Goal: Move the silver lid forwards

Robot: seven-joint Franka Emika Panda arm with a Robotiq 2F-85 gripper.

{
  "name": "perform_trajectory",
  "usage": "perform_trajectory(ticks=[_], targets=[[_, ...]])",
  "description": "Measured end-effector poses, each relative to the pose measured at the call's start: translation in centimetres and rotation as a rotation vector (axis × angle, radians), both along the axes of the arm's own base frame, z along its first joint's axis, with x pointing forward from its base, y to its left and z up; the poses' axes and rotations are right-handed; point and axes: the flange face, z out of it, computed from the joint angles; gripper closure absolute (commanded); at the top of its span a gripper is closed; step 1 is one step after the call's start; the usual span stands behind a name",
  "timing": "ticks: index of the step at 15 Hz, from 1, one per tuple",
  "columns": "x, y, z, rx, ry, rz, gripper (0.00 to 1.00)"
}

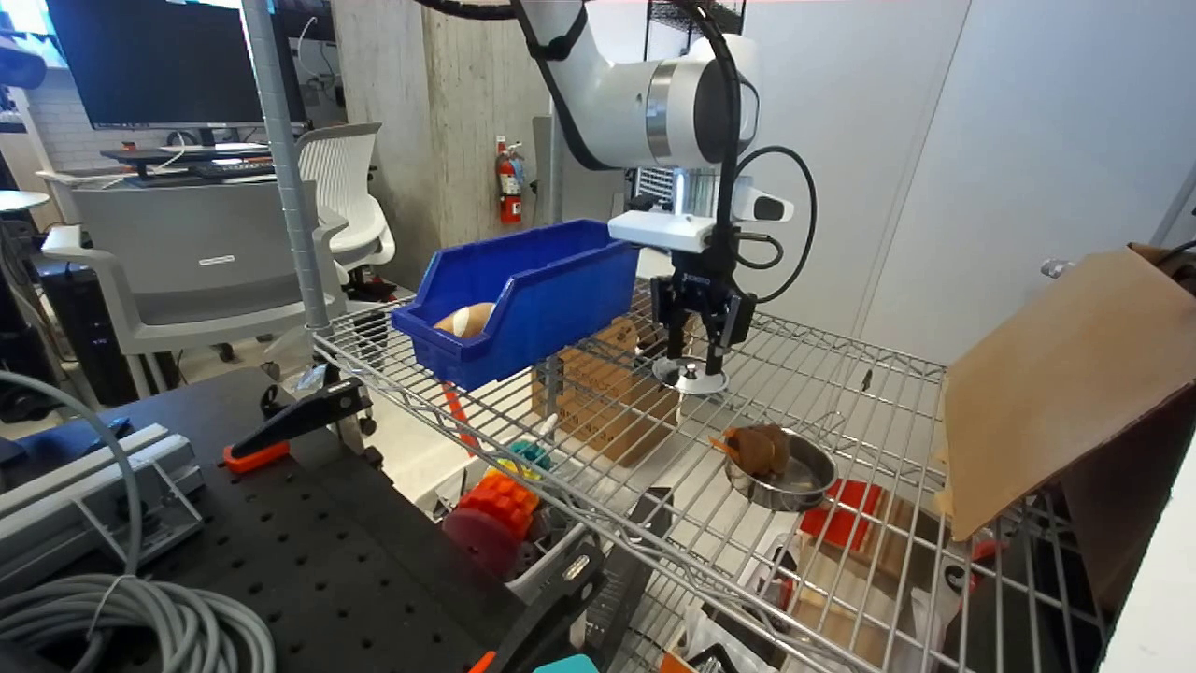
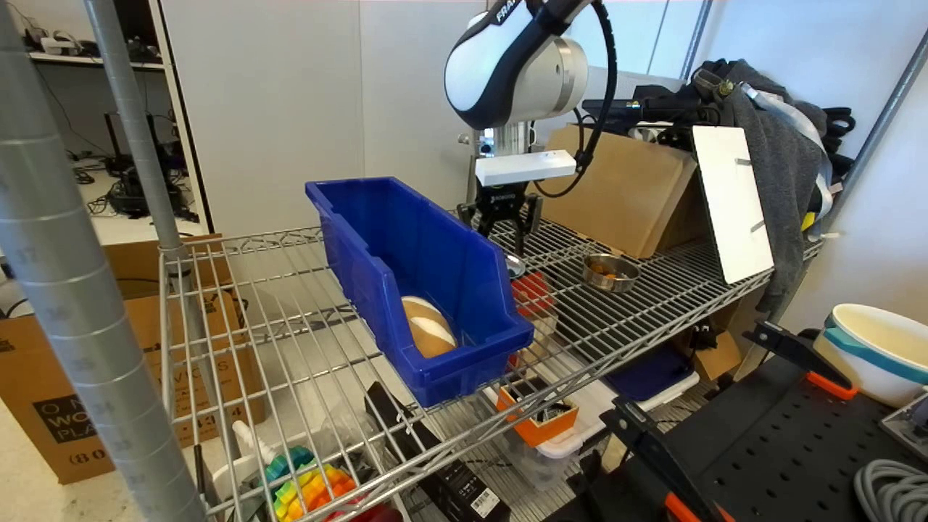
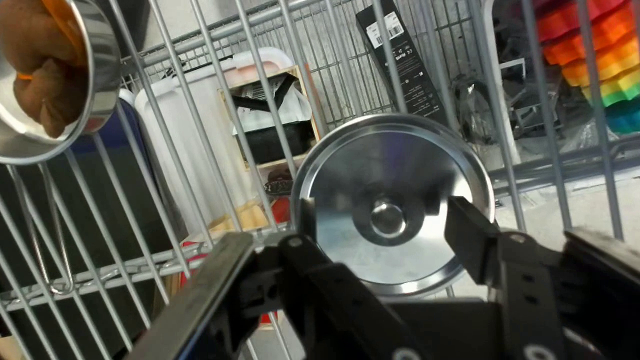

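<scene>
The silver lid (image 1: 690,377) is round and shiny with a small knob in its middle. It lies flat on the wire rack, and it shows from above in the wrist view (image 3: 388,218). In an exterior view the lid (image 2: 515,266) is partly hidden behind the blue bin. My gripper (image 1: 695,361) points straight down over the lid. In the wrist view the fingers of my gripper (image 3: 382,207) are wide apart, one on each side of the knob, with a gap between each finger and the knob. The gripper is open and holds nothing.
A large blue bin (image 1: 570,313) with a brown and white object (image 2: 428,326) in it stands beside the gripper. A round metal bowl (image 1: 780,497) holding something brown sits on the rack. A cardboard box (image 2: 616,196) leans at the rack's end. The wire rack (image 1: 523,411) has gaps.
</scene>
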Motion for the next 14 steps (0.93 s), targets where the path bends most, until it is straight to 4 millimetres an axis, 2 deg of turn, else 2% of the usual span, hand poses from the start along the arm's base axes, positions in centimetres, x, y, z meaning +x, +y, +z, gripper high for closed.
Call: perform_trajectory(ticks=[3,5,6,11,14], targets=[[0.6,-0.2,-1.2,-0.012,0.014,-0.015,0.87],[1.2,-0.4,-1.0,-0.022,0.024,-0.026,0.99],[1.4,-0.5,-0.9,-0.027,0.031,-0.031,0.95],[2.0,-0.3,-0.7,-0.036,0.054,-0.046,0.94],[2.1,0.4,0.6,-0.037,0.043,-0.036,0.94]])
